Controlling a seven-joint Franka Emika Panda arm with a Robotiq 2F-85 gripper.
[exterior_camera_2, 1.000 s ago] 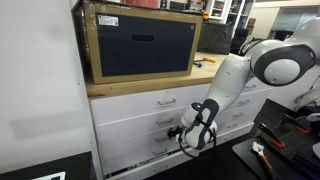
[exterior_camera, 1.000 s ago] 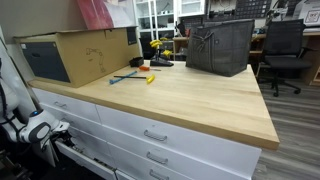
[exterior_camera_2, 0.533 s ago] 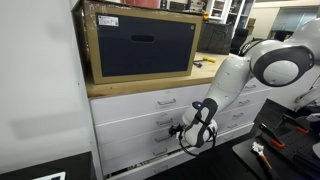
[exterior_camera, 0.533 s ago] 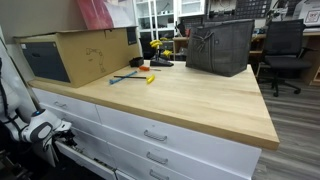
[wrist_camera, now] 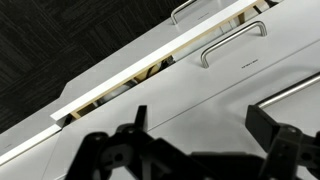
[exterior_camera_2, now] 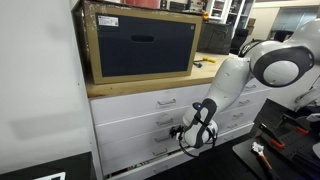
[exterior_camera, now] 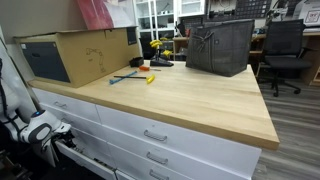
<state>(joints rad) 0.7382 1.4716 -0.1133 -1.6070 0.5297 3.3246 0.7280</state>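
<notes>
Hanging low before the desk's front edge, the gripper [wrist_camera: 200, 130] is spread wide in the wrist view, its two dark fingers [wrist_camera: 135, 125] well apart with nothing between them. Just beyond them lies the ajar drawer [wrist_camera: 170, 85], one of the white drawer fronts below the front edge. A narrow slit along its top shows a little of what is inside, too little to name.

Judging by this, the work at the drawers is at an in-between stage. The drawer is a crack open, neither drawn out nor pushed home, and no handle is gripped. The nearest handle [wrist_camera: 232, 42] is apart from the fingers. The wrist view shows three handles in all, two of them only partly.

In both exterior views the gripper [exterior_camera_2: 179, 136] sits beside the drawer stack under the end of the desk that carries the cardboard box [exterior_camera: 85, 52].

On the wooden desk top [exterior_camera: 190, 100] there is one box with a dark panel on one end. Mid-top near the far edge lies a small cluster of hand tools [exterior_camera: 135, 75], too small to count. One dark bag [exterior_camera: 220, 45] stands by the far corner. Past the desk stands one office chair [exterior_camera: 285, 50].
</notes>
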